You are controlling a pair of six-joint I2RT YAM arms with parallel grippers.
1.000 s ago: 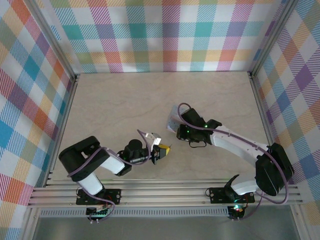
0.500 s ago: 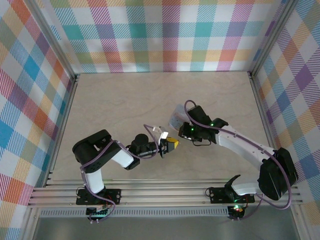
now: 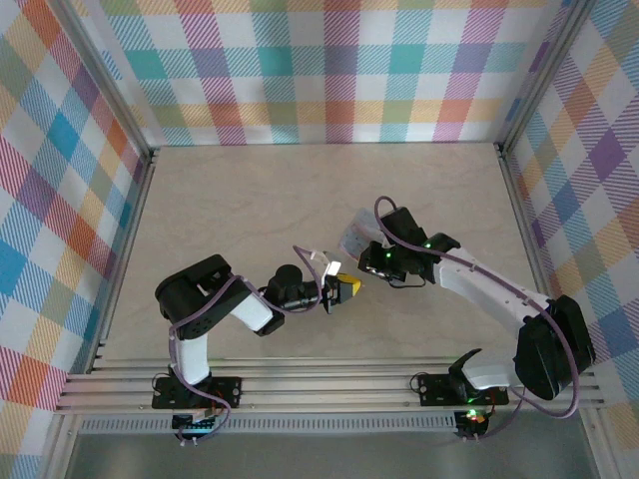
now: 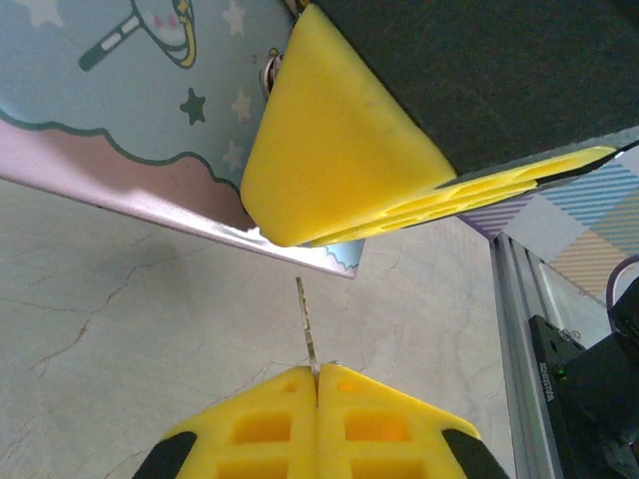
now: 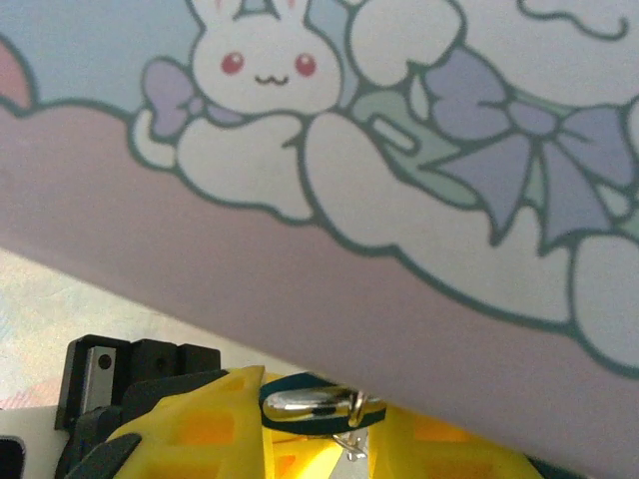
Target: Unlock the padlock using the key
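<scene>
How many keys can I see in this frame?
1. The key sticks out from the shut left claw, pointing toward the tin box. Others may be hidden.

Tin box (image 3: 351,236) by right hand (image 5: 319,439); free tabletop (image 3: 250,190)

A pale blue tin box (image 3: 351,236), printed with a white rabbit, bows and stars, is near the middle of a beige marbled table (image 3: 240,200). Plaid walls (image 3: 329,70) close 3 sides. Metal rails (image 3: 329,384) run along the near edge.
</scene>
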